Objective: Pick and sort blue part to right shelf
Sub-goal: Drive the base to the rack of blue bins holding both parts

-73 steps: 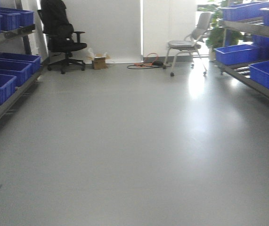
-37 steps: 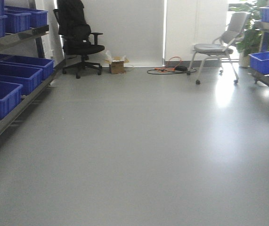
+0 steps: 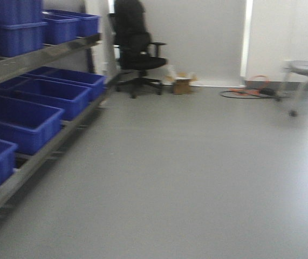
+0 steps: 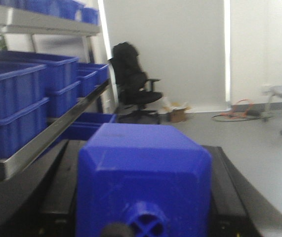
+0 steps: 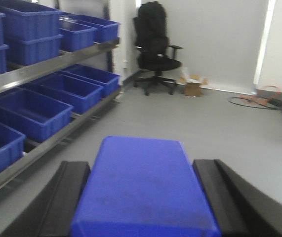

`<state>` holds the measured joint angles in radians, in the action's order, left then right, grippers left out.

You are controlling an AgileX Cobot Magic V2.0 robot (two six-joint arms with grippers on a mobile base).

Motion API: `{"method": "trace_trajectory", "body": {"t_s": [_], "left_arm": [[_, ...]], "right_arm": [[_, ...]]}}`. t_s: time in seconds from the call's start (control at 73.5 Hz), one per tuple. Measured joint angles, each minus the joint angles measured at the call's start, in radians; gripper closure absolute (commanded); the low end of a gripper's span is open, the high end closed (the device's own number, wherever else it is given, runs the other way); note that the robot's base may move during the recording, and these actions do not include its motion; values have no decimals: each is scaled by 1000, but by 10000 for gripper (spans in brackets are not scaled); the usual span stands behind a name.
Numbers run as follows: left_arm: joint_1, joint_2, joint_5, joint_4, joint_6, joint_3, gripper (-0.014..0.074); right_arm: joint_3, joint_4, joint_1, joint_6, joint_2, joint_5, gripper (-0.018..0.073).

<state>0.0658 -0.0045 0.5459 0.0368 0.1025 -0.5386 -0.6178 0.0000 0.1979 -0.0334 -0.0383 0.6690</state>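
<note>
Grey floor (image 3: pixel 186 178), black office chair (image 3: pixel 137 54) at 11 o'clock against white wall (image 3: pixel 207 38), blue-bin rack (image 3: pixel 35 121) along 9 o'clock.

My left gripper (image 4: pixel 141 148) points level and forward, its black fingers (image 4: pixel 57 197) closed on either side of a blue part (image 4: pixel 141 173). My right gripper (image 5: pixel 141 168) sits level too, fingers (image 5: pixel 64 195) clamped around another blue part (image 5: pixel 141 197).

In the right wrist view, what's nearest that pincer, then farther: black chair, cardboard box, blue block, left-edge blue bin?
1. Blue block, held in the right pincer.
2. Blue bin, low at the left edge.
3. Black chair and cardboard box, at the far back: too close to call.
</note>
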Motion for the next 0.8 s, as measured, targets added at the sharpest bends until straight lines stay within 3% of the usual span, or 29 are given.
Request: {"method": "trace_trajectory", "body": {"t_s": [0.803], "left_arm": [[0, 0, -2, 0, 0, 362, 284]], "right_arm": [[0, 0, 0, 0, 0, 0, 343]]}}
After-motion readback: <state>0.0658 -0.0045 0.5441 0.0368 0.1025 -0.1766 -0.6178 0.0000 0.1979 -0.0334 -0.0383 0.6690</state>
